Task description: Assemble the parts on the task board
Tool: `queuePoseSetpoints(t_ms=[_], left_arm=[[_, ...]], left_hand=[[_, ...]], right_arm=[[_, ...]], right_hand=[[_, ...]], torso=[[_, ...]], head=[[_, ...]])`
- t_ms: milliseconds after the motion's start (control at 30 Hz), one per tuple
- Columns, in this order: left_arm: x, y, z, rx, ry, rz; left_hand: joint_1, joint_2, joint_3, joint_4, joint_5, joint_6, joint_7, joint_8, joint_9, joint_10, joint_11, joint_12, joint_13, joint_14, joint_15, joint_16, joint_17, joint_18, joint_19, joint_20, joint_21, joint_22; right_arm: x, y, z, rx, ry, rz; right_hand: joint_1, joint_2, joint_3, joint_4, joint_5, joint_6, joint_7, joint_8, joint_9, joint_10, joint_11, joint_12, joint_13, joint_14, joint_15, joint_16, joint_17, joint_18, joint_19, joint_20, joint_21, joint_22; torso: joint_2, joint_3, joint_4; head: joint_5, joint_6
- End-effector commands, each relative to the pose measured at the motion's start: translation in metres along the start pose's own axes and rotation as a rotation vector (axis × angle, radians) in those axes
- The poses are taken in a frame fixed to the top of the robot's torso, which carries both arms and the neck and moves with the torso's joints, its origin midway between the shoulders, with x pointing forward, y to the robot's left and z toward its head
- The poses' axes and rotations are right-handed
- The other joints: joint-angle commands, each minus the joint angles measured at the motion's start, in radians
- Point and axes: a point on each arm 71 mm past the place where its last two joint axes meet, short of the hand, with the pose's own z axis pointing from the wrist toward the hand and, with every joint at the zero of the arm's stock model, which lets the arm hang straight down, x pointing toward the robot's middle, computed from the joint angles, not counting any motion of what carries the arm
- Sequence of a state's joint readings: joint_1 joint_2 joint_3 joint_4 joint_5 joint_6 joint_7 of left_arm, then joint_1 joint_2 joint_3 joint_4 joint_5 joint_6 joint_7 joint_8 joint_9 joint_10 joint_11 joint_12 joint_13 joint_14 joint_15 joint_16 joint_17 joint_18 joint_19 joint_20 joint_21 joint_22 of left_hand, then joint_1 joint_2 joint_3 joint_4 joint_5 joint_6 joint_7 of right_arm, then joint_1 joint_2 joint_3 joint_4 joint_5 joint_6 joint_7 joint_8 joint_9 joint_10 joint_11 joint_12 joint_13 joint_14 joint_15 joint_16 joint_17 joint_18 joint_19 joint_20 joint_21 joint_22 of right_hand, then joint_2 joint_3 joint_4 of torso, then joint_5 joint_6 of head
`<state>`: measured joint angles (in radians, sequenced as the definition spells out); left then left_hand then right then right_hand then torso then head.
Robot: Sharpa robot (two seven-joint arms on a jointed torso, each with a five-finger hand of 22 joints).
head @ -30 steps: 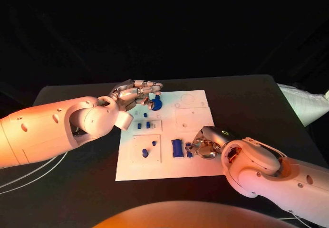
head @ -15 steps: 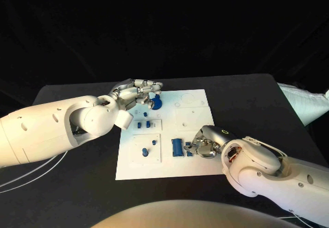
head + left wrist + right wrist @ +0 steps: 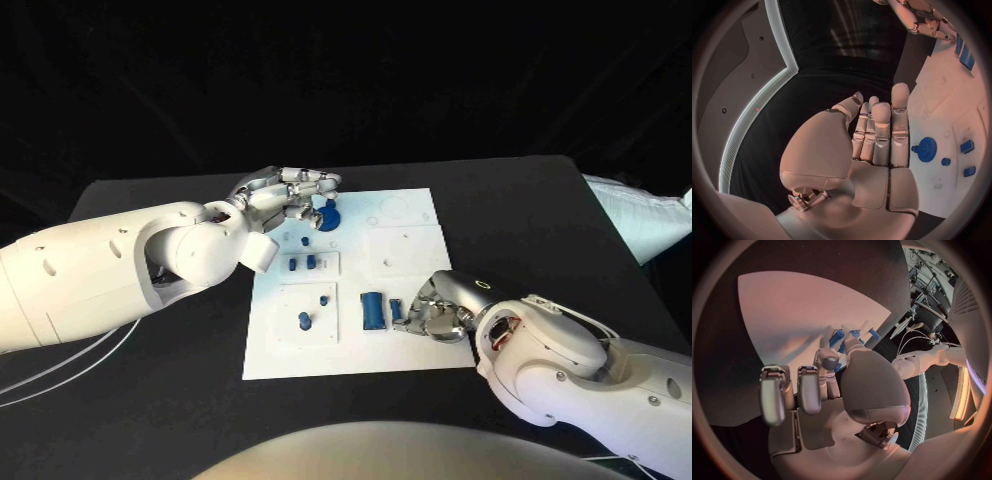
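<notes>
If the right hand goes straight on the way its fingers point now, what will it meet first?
Probably the long blue part lying on the task board. The right hand points across the board toward it, with a smaller blue part at its fingertips. Depth is unclear, so this is a guess.

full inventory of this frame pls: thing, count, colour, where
Task board: one, white, middle of the black table.
Table: one, black, under the board.
Gear-like round part: one, blue, far left corner of the board, below the left hand; not held.
Small parts: two, blue, side by side in a recess on the board's left side.
Small parts: two, blue, in the near-left recess, apart.
Long block: one, blue, near middle, beside the right hand.
Smaller piece: one, blue, between block and right hand.
Left hand: silver, over the board's far left corner.
Right hand: silver, fingers curled, on the board's near right part.
</notes>
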<state>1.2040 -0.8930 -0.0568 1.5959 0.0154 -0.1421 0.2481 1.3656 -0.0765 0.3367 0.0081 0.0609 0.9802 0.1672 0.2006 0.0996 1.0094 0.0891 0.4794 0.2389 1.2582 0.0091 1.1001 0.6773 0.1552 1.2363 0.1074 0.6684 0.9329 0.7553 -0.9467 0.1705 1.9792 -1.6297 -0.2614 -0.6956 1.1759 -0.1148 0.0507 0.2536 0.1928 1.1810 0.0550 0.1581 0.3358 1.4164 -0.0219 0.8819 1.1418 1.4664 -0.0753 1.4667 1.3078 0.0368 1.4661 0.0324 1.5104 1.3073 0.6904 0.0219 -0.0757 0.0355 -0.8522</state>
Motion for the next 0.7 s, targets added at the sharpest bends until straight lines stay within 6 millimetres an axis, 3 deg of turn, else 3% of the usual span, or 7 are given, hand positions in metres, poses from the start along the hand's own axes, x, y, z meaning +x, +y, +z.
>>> queuePoseSetpoints(t_ms=[33, 367, 700], left_arm=[[0.002, -0.0006, 0.0002, 0.006, 0.023, 0.002], [0.0033, -0.0001, 0.0015, 0.005, 0.028, 0.001], [0.0027, 0.0, 0.0015, 0.004, 0.026, 0.002]], left_hand=[[0.0, 0.008, -0.002, -0.002, 0.006, -0.007, -0.002, 0.005, -0.001, -0.005, 0.0, 0.006, 0.001, -0.006, 0.001, 0.002, 0.0, 0.014, -0.004, 0.006, -0.002, 0.0], [0.0, 0.008, -0.002, -0.002, 0.006, -0.007, -0.002, 0.005, -0.001, -0.005, 0.0, 0.006, 0.001, -0.006, 0.001, 0.002, 0.0, 0.014, -0.004, 0.006, -0.002, 0.0], [0.0, 0.008, -0.002, -0.002, 0.006, -0.007, -0.002, 0.005, -0.001, -0.005, 0.0, 0.006, 0.001, -0.006, 0.001, 0.002, 0.0, 0.014, -0.004, 0.006, -0.002, 0.0]], right_arm=[[0.0023, -0.0002, -0.0012, -0.005, 0.017, 0.01], [0.005, -0.0026, 0.0025, 0.008, 0.028, 0.012], [0.0071, -0.0038, 0.0056, 0.017, 0.044, 0.007]], right_hand=[[0.02, 0.004, -0.011, -0.005, -0.012, 0.004, 0.0, -0.004, 0.002, 0.001, 0.001, -0.006, 0.001, 0.077, -0.008, -0.005, 0.134, -0.014, 0.055, -0.005, 0.0, 0.18], [0.051, 0.035, -0.026, -0.013, -0.027, 0.005, 0.0, -0.005, 0.004, 0.003, 0.001, -0.005, 0.005, 0.078, -0.008, -0.003, 0.137, -0.014, 0.055, -0.004, 0.0, 0.182], [0.049, 0.042, -0.032, -0.009, -0.023, 0.005, 0.0, -0.005, 0.005, 0.004, 0.002, -0.003, 0.007, 0.078, -0.008, -0.001, 0.139, -0.015, 0.057, -0.004, 0.002, 0.183]], torso=[[0.0, -0.0002, -0.0005], [0.002, -0.0007, 0.003], [0.001, -0.0011, 0.0015]], head=[[-0.002, 0.001], [-0.002, 0.003], [0.0, -0.004]])
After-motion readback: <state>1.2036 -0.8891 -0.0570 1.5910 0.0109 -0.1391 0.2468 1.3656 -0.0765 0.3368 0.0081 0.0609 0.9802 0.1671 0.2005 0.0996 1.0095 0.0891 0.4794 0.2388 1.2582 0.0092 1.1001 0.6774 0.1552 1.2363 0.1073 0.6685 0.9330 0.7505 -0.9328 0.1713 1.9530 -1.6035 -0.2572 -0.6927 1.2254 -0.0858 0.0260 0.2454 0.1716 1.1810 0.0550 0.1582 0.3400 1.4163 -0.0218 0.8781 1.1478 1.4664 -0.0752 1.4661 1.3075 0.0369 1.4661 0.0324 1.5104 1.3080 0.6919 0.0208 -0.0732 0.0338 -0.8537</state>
